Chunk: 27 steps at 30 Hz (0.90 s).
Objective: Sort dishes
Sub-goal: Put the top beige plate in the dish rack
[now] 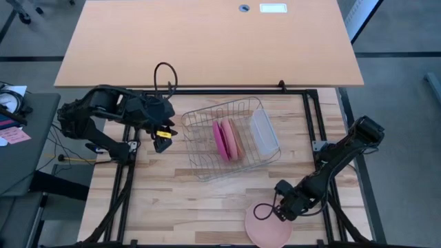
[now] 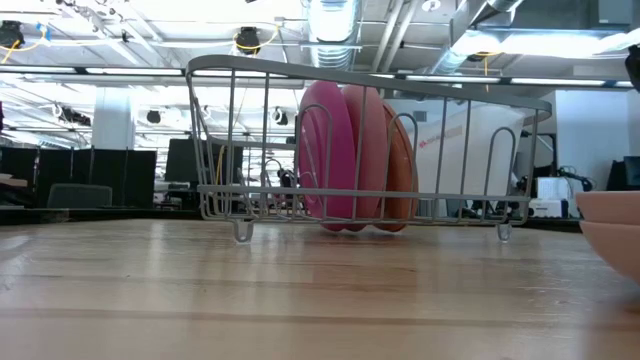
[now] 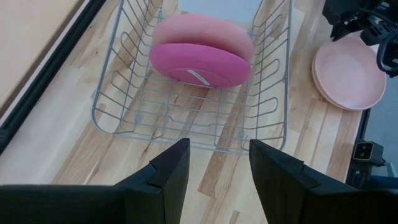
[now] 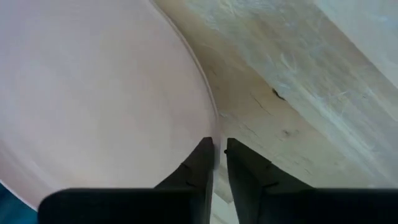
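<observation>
While the left gripper (image 3: 214,177) hovers open left of the grey wire rack (image 1: 207,165), the right gripper (image 4: 216,163) pinches the rim of the round pale pink plastic plate (image 1: 265,226) at the table's near edge.

The wire rack (image 1: 231,140) sits at the table's (image 1: 172,207) centre. Inside it, plates (image 1: 227,140) stand on edge side by side, with a tub (image 1: 264,131) just beside them toward 3 o'clock. At 5 o'clock from the rack, at the table's near edge, a stack of plates (image 1: 265,226) lies flat. The right gripper (image 1: 277,210) is at that stack's rim, its fingers (image 4: 200,163) either side of the top plate's edge. The left gripper (image 1: 162,135) hangs at 9 o'clock from the rack, apart from it
</observation>
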{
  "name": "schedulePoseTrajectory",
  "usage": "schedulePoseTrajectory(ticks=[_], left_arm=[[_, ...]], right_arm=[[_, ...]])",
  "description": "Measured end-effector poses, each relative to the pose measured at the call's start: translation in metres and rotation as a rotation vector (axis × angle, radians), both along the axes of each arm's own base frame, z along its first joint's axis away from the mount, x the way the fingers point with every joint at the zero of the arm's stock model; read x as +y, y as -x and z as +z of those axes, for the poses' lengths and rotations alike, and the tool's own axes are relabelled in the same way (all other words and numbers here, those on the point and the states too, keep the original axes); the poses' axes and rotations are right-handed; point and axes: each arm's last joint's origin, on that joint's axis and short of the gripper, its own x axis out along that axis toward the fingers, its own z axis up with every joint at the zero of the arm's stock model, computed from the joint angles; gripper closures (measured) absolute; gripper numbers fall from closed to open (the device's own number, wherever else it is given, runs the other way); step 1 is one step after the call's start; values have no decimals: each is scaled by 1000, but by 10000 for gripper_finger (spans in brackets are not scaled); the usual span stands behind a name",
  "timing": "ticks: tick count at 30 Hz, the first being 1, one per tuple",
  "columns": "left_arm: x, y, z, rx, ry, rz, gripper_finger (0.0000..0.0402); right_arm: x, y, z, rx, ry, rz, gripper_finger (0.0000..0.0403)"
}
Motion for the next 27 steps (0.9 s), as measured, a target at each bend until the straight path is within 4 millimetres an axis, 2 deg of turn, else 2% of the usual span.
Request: schedulePoseTrajectory(ticks=[4, 9, 20, 27], left_arm=[[0, 0, 0, 0, 2, 0, 240], [0, 0, 0, 0, 2, -1, 240], [1, 0, 0, 0, -4, 4, 240], [1, 0, 0, 0, -6, 5, 240]], right_arm=[[-3, 3, -1, 33, 32, -1, 361], [-9, 2, -1, 55, 55, -16, 395], [-38, -20, 0, 51, 70, -122, 401], [-61, -29, 14, -6, 51, -112, 402]])
